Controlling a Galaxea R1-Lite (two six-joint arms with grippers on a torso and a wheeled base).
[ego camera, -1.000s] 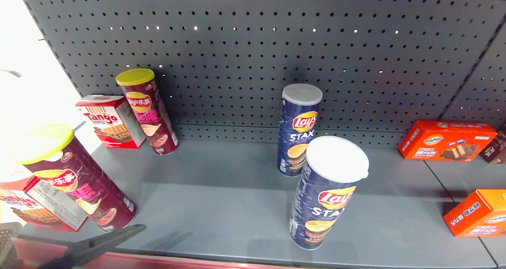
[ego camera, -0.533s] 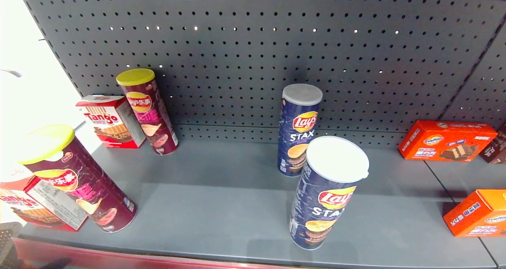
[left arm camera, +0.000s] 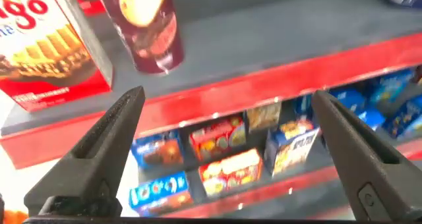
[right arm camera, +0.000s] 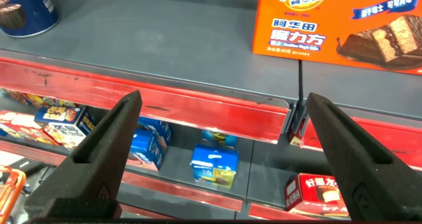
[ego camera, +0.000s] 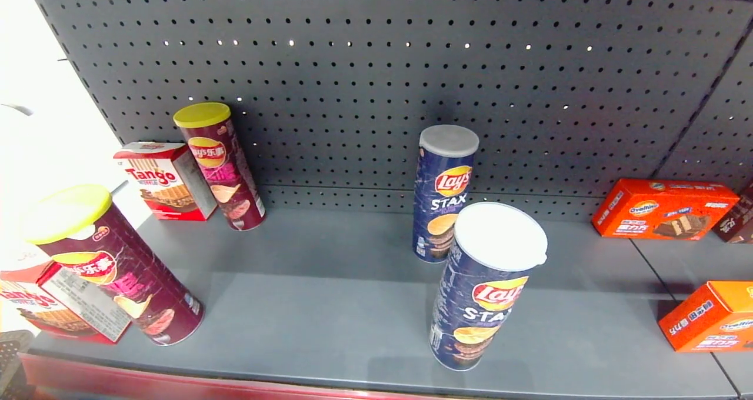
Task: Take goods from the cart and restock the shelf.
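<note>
On the grey shelf [ego camera: 329,306] stand two blue chip cans, one in front [ego camera: 482,294] and one behind [ego camera: 444,194]. Two maroon cans with yellow lids [ego camera: 115,270] [ego camera: 220,167] stand at the left beside red wafer boxes [ego camera: 165,179] [ego camera: 53,306]. My left gripper [left arm camera: 227,95] is open and holds nothing, just in front of and below the shelf's red front edge [left arm camera: 264,79], near the front maroon can [left arm camera: 148,26] and wafer box [left arm camera: 46,46]. My right gripper [right arm camera: 224,97] is open too, below the red edge [right arm camera: 165,85], near an orange box [right arm camera: 336,23].
Orange boxes [ego camera: 665,209] [ego camera: 706,315] lie at the shelf's right end. A perforated back panel [ego camera: 376,82] closes the rear. The shelf's middle, between the maroon and blue cans, is bare. A lower shelf with small blue and red packets [left arm camera: 224,158] [right arm camera: 214,165] lies beneath.
The dark finger of my left gripper, which showed at the head view's lower left one second ago, has dropped down out of that picture. The goods on the shelf have not moved.
</note>
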